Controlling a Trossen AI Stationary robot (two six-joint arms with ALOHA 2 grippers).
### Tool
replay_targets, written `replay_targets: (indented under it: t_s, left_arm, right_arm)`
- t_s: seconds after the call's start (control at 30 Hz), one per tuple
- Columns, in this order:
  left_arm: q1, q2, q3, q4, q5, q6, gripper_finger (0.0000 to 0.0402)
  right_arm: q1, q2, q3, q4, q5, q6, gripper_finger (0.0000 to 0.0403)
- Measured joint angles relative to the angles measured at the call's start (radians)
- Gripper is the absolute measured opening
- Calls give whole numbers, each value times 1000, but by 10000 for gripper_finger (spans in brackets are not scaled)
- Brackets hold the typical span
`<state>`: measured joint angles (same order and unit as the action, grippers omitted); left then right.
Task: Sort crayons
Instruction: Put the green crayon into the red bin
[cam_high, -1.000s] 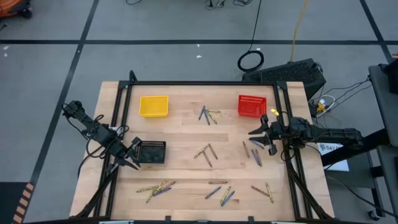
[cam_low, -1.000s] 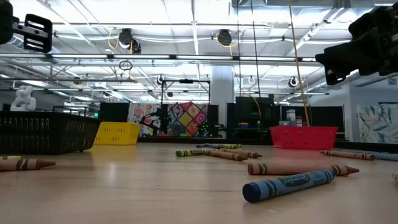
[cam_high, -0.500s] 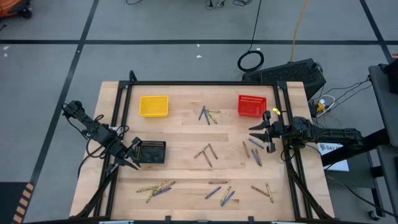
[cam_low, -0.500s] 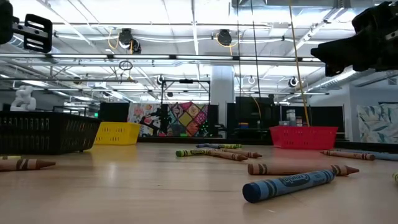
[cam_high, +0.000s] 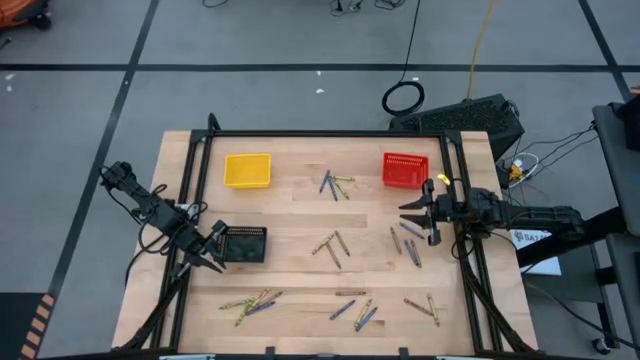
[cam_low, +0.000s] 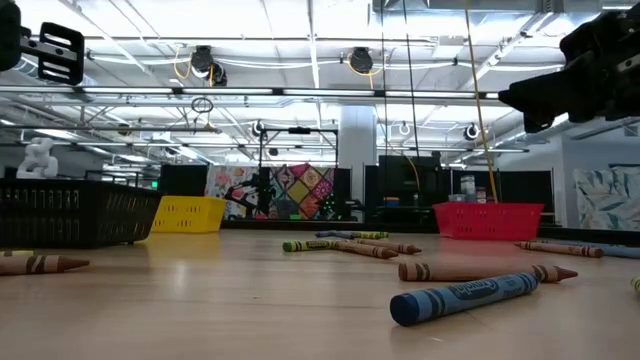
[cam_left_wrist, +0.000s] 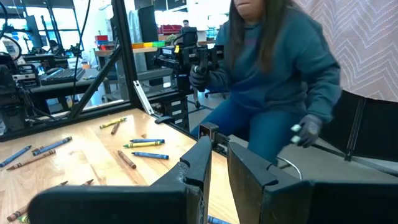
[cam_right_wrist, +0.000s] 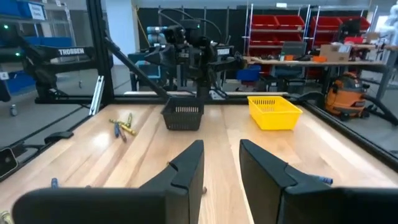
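Crayons lie flat on the wooden table in loose groups: near the far middle (cam_high: 335, 183), at the centre (cam_high: 330, 245), right of centre (cam_high: 406, 245), and along the near edge (cam_high: 255, 300) (cam_high: 355, 312) (cam_high: 424, 305). My left gripper (cam_high: 205, 250) is open and empty at the left, just beside the black basket (cam_high: 243, 244). My right gripper (cam_high: 415, 218) is open and empty above the table's right side, below the red basket (cam_high: 404, 170) in the picture and over the right-of-centre crayons. In the low view a blue crayon (cam_low: 465, 297) and brown ones (cam_low: 480, 270) lie nearest.
A yellow basket (cam_high: 247, 170) stands at the far left, the red one at the far right, the black one at mid left. A dark frame (cam_high: 320, 134) borders the table's far and side edges. A person (cam_left_wrist: 267, 81) sits beyond the table in the left wrist view.
My right gripper has shifted a little sideways above the table's right side and turned slightly, staying open. Nothing else has moved.
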<state>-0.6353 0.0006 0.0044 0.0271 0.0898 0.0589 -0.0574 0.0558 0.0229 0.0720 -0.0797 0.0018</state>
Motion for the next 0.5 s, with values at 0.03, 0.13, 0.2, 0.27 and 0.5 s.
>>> replay_targets:
  t_s: [0.03, 0.13, 0.2, 0.27, 0.5]
  left_arm:
    - [0, 0, 0, 0, 0, 0, 59]
    - [0, 0, 0, 0, 0, 0, 59]
    - [0, 0, 0, 0, 0, 0, 59]
    - [0, 0, 0, 0, 0, 0, 59]
    - [0, 0, 0, 0, 0, 0, 59]
  right_arm:
    - [0, 0, 0, 6, 0, -11, 91]
    - [0, 0, 0, 28, 1, -44, 91]
    - [0, 0, 0, 45, 3, -34, 91]
    - [0, 0, 0, 58, 5, 40, 91]
    - [0, 0, 0, 14, 5, 96, 91]
